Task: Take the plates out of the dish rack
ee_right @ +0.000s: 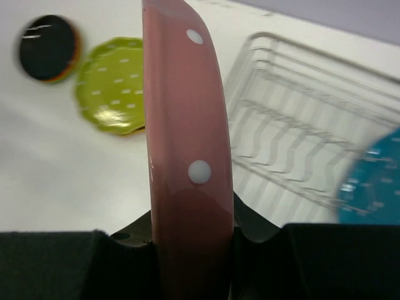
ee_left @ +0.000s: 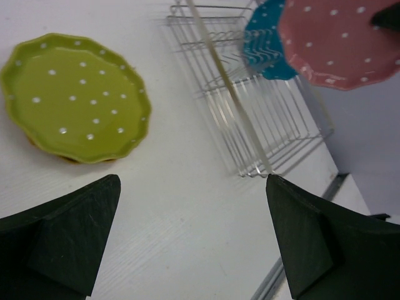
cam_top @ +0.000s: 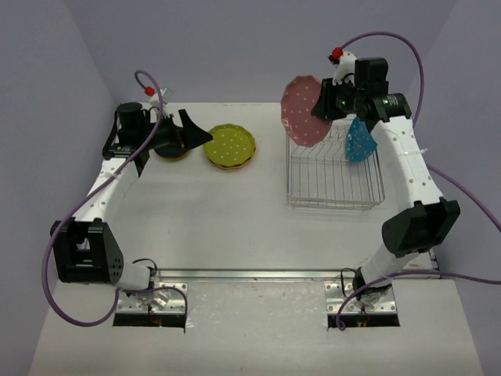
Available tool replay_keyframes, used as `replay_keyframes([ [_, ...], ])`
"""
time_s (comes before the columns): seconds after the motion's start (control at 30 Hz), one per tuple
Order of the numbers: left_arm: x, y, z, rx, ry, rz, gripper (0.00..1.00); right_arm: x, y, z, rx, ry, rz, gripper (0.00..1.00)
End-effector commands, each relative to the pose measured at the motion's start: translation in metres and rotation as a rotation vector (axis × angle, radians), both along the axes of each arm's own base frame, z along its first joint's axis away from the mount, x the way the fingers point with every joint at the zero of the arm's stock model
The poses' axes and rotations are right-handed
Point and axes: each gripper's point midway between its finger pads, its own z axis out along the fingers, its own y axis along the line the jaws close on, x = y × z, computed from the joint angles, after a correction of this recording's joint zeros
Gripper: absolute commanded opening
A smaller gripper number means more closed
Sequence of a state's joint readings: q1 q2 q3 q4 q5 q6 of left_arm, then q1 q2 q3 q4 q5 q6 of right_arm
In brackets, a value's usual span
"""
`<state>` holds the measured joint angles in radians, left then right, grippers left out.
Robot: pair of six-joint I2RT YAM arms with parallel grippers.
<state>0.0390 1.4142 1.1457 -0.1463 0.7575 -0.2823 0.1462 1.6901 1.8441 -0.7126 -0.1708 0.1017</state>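
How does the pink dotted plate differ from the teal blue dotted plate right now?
The round pink dotted plastic plate is clamped between the fingers of the right gripper; the round teal blue dotted plastic plate is ungripped. The pink one hangs above the left end of the silver wire dish rack, apparently clear of it; the teal blue one sits in the rack's right end. Both stand on edge, wavy-rimmed with white dots.

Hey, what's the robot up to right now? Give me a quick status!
Right hand shut on pink plate, held above dish rack. Left hand open, empty, near lime green plate. Teal plate in dish rack.
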Motion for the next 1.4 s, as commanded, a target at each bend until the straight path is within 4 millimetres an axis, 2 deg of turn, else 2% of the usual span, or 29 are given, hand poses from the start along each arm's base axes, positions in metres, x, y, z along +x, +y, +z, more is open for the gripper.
replay_keyframes([
  [0.0,-0.031,-0.045,0.042,-0.081,-0.143,-0.244,0.98,-0.048,0.083,0.057,0.43,-0.008,0.351,0.0],
  [0.1,-0.039,-0.07,0.03,-0.077,-0.115,-0.302,0.95,-0.065,0.104,0.055,0.566,0.066,0.467,0.0],
  [0.17,-0.044,-0.086,0.014,-0.072,-0.064,-0.335,0.94,-0.07,0.111,0.052,0.614,0.095,0.511,0.0],
  [0.27,-0.045,-0.098,0.001,-0.089,-0.005,-0.353,0.92,-0.081,0.118,0.047,0.674,0.148,0.562,0.0],
  [0.37,-0.04,-0.101,-0.002,-0.112,0.022,-0.356,0.91,-0.091,0.122,0.048,0.702,0.164,0.601,0.0],
  [0.53,-0.042,-0.111,0.01,-0.19,0.018,-0.435,0.86,-0.108,0.14,0.038,0.718,0.214,0.671,0.0],
  [0.77,-0.055,-0.121,0.025,-0.287,0.021,-0.526,0.8,-0.118,0.165,0.021,0.714,0.277,0.722,0.0],
  [0.87,-0.058,-0.123,0.019,-0.294,0.043,-0.535,0.7,-0.119,0.175,0.021,0.725,0.297,0.743,0.0],
  [0.9,-0.058,-0.123,0.019,-0.296,0.04,-0.537,0.61,-0.12,0.176,0.021,0.725,0.299,0.748,0.0],
  [1.07,-0.064,-0.124,0.02,-0.319,0.053,-0.567,0.4,-0.118,0.178,0.02,0.716,0.295,0.748,0.0],
  [1.17,-0.066,-0.125,0.023,-0.327,0.054,-0.586,0.23,-0.116,0.178,0.016,0.706,0.298,0.732,0.03],
  [1.2,-0.067,-0.124,0.023,-0.332,0.062,-0.594,0.17,-0.114,0.178,0.015,0.701,0.297,0.723,0.13],
  [1.23,-0.067,-0.124,0.023,-0.333,0.062,-0.598,0.08,-0.112,0.176,0.014,0.696,0.297,0.711,0.24],
  [1.27,-0.067,-0.124,0.024,-0.333,0.063,-0.598,0.0,-0.112,0.176,0.014,0.694,0.294,0.706,0.25],
  [1.3,-0.067,-0.124,0.023,-0.333,0.065,-0.595,0.0,-0.111,0.176,0.012,0.691,0.297,0.699,0.36],
  [1.33,-0.067,-0.123,0.023,-0.334,0.068,-0.594,0.0,-0.11,0.175,0.011,0.688,0.298,0.692,0.43],
  [1.37,-0.066,-0.121,0.023,-0.334,0.068,-0.591,0.0,-0.107,0.174,0.008,0.68,0.297,0.673,0.59],
])
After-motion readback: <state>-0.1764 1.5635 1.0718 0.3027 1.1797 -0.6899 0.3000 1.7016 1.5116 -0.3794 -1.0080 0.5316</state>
